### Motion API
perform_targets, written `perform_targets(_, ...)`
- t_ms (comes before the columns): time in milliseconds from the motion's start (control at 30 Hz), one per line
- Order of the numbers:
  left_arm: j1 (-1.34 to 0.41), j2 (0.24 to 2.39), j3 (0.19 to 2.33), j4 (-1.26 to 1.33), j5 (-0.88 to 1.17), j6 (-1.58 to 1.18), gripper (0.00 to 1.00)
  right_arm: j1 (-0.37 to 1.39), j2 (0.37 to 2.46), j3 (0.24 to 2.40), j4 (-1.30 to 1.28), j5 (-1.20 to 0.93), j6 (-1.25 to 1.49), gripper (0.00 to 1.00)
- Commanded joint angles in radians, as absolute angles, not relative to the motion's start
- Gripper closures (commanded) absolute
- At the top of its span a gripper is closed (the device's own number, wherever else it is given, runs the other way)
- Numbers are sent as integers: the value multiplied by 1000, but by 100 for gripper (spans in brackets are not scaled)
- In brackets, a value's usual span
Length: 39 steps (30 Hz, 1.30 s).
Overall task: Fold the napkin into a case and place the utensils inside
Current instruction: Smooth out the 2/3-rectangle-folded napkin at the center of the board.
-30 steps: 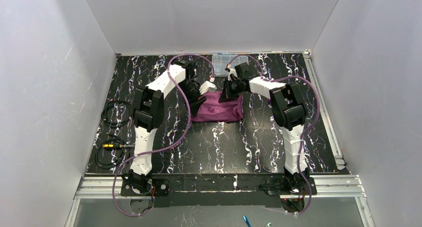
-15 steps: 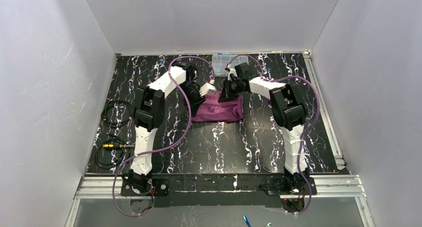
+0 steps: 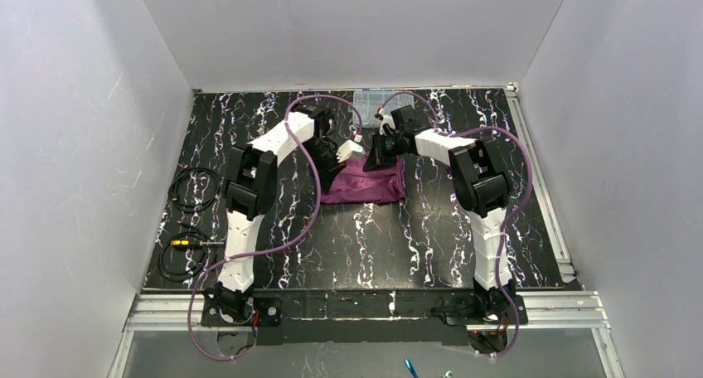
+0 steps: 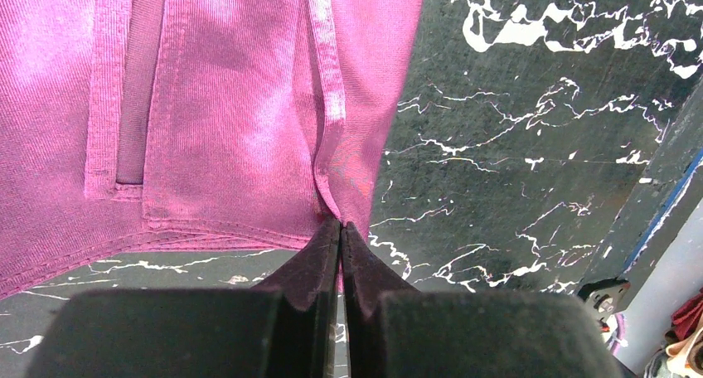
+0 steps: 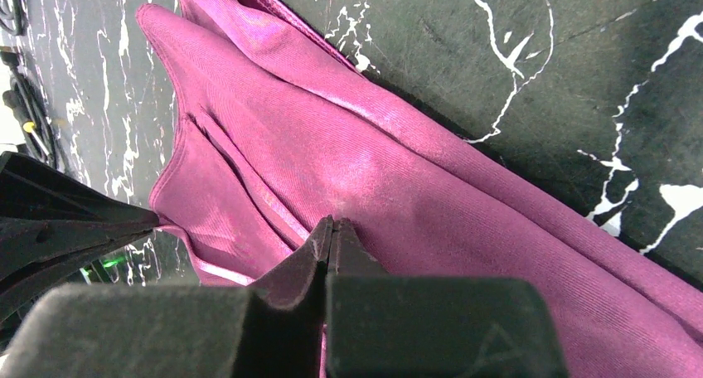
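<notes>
Black marbled table [image 3: 365, 245], cable coils [image 3: 192, 191] off at its left edge, clear compartment box [image 3: 367, 103] on the far rim just behind both wrists; the napkin [image 3: 365, 186] lies at mid-table towards the far side, near edge lifted. Left gripper [image 4: 341, 229] pressed together on that edge's hem, right gripper [image 5: 332, 227] pinching a fold just beside it; bare tabletop lies open towards the bases.

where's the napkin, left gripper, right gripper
napkin [image 3: 365, 184], top view, middle of the cloth
left gripper [image 4: 341, 228], left wrist view, between its shut fingertips
right gripper [image 5: 332, 225], right wrist view, between its fingertips
</notes>
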<state>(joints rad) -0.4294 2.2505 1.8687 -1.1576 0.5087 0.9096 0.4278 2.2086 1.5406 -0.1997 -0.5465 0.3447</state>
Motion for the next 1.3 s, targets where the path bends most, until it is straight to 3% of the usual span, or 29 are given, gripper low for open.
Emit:
perform_targets(0,-434,2214,1877,-1194,530,926,100,432,2187,1523,-174,-561,350,99)
perform_targets(833,-453,2322,2006,-1001,351,820,100,407,2052,1500,-70,-612,411,98)
perform_targets(1067,-451,2311,1969,-925,340,790,100,382,1977,1476,-203,-547,306,83)
perform_targets(1167,-451,2298,1958,-913,350,779,100,381,1943,1423,-292,-479,240,66)
perform_targets(1267,-451,2283,1941,-908,359,778,100,380,1883,1350,-317,-441,212,58)
